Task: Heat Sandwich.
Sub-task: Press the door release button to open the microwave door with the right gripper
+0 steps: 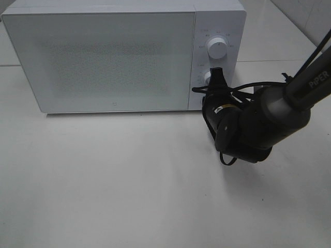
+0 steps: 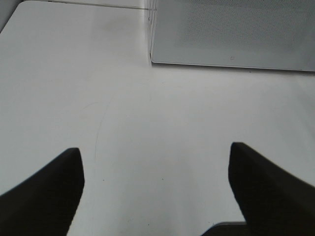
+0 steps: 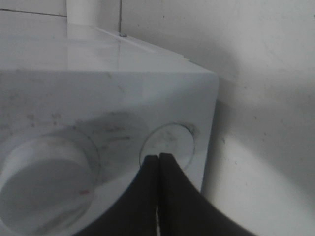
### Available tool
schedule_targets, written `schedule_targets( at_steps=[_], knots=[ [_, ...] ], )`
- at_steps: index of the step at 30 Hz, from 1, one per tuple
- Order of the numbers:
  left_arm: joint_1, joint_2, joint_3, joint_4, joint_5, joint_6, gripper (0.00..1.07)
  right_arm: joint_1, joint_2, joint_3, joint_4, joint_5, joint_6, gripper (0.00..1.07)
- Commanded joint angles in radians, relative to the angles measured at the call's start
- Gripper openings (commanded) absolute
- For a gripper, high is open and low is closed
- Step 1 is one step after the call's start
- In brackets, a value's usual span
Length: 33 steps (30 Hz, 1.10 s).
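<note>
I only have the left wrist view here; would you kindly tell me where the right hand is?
Observer: The right hand, shut, is at the microwave's lower knob.
Operator: Is the door closed?
Observer: Yes, the door is fully closed in the exterior high view.
Operator: Is the upper knob touched?
Observer: No, the upper knob stands free, above the hand.

the microwave (image 1: 103, 57) stands at the back of the table (image 1: 103, 181), its door to the left and its panel to the right. on the panel the upper knob (image 1: 216, 49) sits above the lower knob (image 1: 207, 79). the right gripper (image 1: 216, 74) is just in front of the lower knob, tips at its face. the left gripper (image 2: 155, 147) hangs over the table before the microwave's front.
</note>
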Motion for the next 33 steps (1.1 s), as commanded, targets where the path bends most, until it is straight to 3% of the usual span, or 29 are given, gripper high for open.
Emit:
schedule_targets(
  at_steps=[1,33],
  knots=[
    [0.001,-0.007,0.003,-0.005,-0.014,0.0,0.76,-0.026,0.01,-0.024,-0.003,-0.007,-0.005,0.0],
    [0.001,-0.007,0.003,-0.005,-0.014,0.0,0.76,-0.052,0.083,-0.138,-0.039,-0.006,0.025,0.0]
  ],
)
